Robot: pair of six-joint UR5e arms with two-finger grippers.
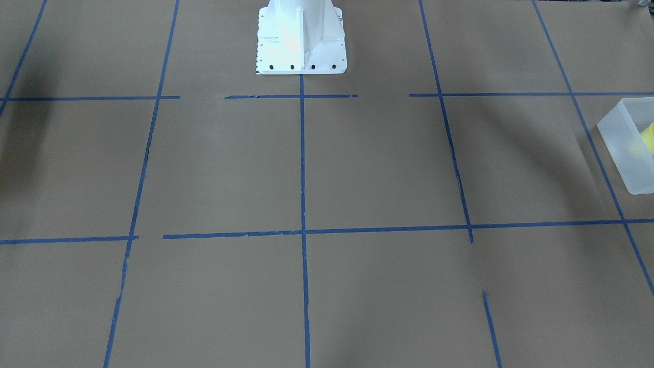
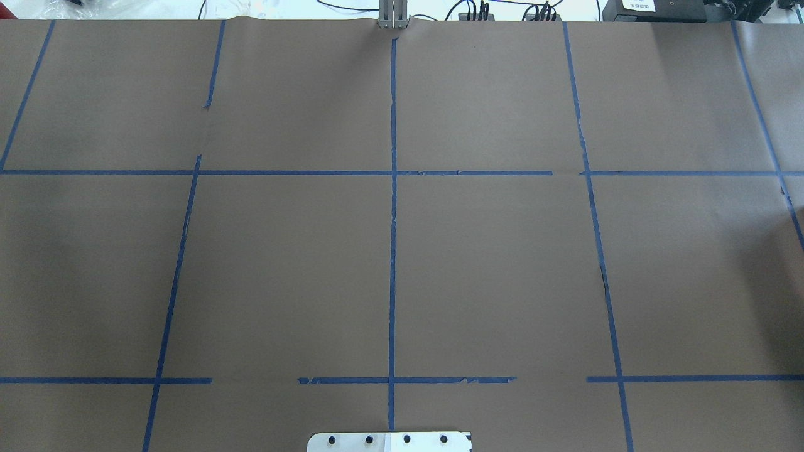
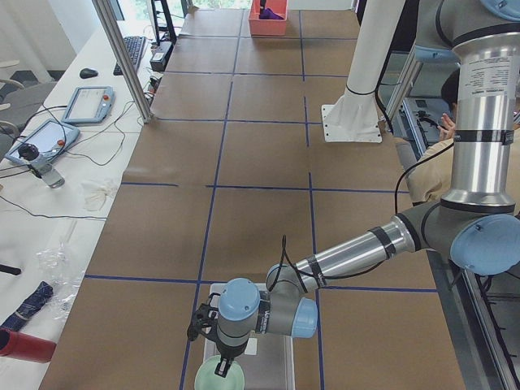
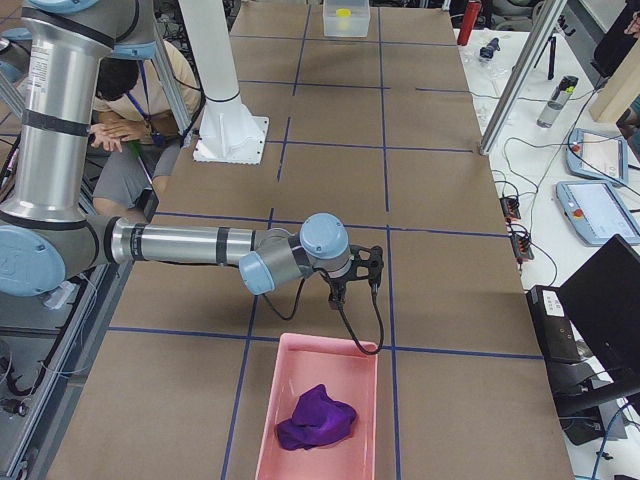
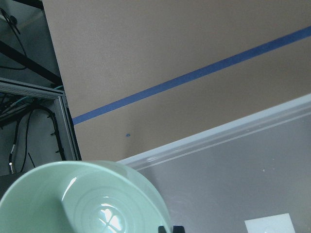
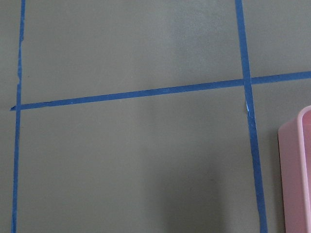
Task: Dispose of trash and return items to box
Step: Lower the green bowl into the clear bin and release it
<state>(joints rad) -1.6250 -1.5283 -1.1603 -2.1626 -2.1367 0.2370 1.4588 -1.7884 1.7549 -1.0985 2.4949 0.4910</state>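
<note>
My left pincer (image 3: pixel 221 366) holds the mint bowl (image 5: pixel 87 204), lower left in its wrist view, at the frosted box (image 5: pixel 228 132) corner. The front view shows the yellow cup (image 1: pixel 649 137) inside that box, far right. I cannot tell my right pincer's spread. The pink tray (image 4: pixel 300 362) holds a purple cloth (image 4: pixel 317 418).
</note>
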